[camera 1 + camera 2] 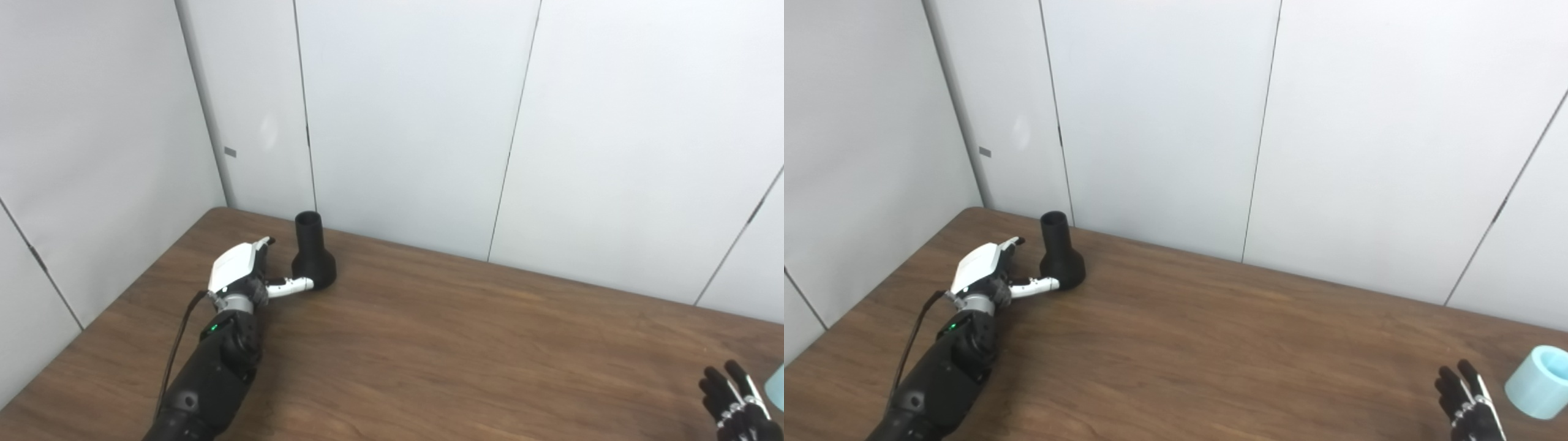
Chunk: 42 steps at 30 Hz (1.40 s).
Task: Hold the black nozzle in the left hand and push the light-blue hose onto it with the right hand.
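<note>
Left eye view first: the black nozzle (pixel 313 251) stands upright on the wooden table (pixel 465 349), way over at the far left corner, close to the white wall panels (pixel 404 116). Its wide base is down and the narrow open neck points up. The left hand (pixel 245 269) sits just left of it, fingers spread and holding nothing. The white thumb (pixel 293 285) stretches right along the tabletop and its tip looks like it touches the nozzle's base, though I can't really tell contact from a tiny gap at this angle. The black forearm runs down to the bottom edge with a small green light on it and a black cable (pixel 177 349) looping along its left side. The right hand (pixel 735 404) just pokes in at the near right corner, fingers up and apart, nothing in it. A sliver of light blue shows at the right edge.

Right eye view: same layout, but here the light-blue hose (pixel 1538 381) is properly visible. It's a short fat tube end lying on the table at the near right, open mouth facing up and left. The right hand (pixel 1467 404) is just left of it, not touching, fingers loose. So nozzle and hose are well apart, on opposite ends of the table.
</note>
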Each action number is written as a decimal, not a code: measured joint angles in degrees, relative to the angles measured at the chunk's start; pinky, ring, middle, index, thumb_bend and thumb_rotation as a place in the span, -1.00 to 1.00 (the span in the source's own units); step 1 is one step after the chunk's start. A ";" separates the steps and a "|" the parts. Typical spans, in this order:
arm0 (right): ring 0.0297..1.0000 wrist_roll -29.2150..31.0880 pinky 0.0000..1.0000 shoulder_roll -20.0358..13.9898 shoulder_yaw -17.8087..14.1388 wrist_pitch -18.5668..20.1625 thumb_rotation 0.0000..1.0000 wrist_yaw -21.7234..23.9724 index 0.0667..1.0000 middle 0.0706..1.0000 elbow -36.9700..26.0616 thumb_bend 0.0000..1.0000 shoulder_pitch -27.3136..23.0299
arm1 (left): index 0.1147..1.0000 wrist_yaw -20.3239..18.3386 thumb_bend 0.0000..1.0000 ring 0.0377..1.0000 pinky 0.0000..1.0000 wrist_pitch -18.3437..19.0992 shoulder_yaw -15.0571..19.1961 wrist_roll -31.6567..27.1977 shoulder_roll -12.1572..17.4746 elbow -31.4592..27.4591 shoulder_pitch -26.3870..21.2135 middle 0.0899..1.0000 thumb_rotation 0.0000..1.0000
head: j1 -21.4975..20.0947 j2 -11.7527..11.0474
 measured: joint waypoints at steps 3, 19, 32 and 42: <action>0.79 -0.22 0.84 -0.01 -0.03 -0.02 0.95 -0.03 0.89 0.78 0.03 0.42 0.00 | 0.81 0.03 1.00 1.00 1.00 -0.10 -0.88 -0.07 -0.01 2.09 -1.14 0.88 0.08 | -0.09 0.09; 0.74 -1.51 0.82 0.08 -0.02 0.19 0.93 -0.88 0.90 0.77 -0.24 0.49 0.07 | 0.81 -1.60 1.00 0.97 1.00 -1.62 -5.43 -1.31 0.08 6.41 -4.84 0.86 -0.03 | -0.70 1.06; 0.75 -2.03 0.86 0.12 -0.05 0.18 0.92 -0.97 0.89 0.77 -0.62 0.43 0.37 | 0.77 -0.97 1.00 0.95 1.00 -3.88 -5.91 -1.84 -0.13 9.23 -6.37 0.85 -0.06 | -1.14 1.85; 0.74 -2.69 0.84 0.13 0.04 0.29 0.91 -1.04 0.90 0.75 -1.13 0.40 0.62 | 0.73 1.07 1.00 0.92 1.00 -4.67 -5.21 -3.50 -1.03 11.99 -7.75 0.79 -0.16 | -1.32 2.29</action>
